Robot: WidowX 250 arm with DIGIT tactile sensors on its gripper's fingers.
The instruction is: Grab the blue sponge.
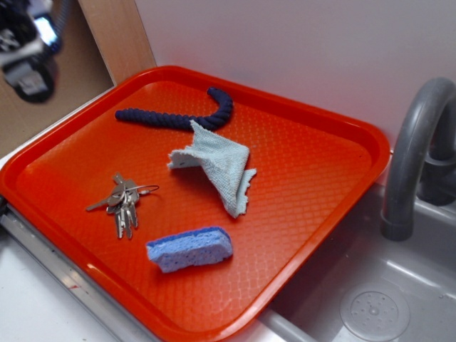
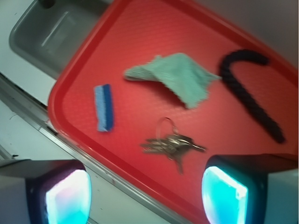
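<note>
The blue sponge (image 1: 190,249) stands on its long narrow side near the front edge of the red tray (image 1: 313,185). In the wrist view the sponge (image 2: 103,107) sits at the tray's left side. My gripper (image 2: 146,193) is open and empty, high above the tray's edge, with its lit cyan pads (image 2: 69,198) wide apart. In the exterior view the gripper (image 1: 28,50) is blurred at the top left corner, far from the sponge.
A key bunch (image 1: 122,200), a pale grey-blue cloth (image 1: 217,167) and a dark navy rope (image 1: 182,115) also lie on the tray. A grey sink basin (image 1: 370,299) with a faucet (image 1: 413,149) is at the right. A metal counter edge (image 1: 57,263) runs along the tray's front left.
</note>
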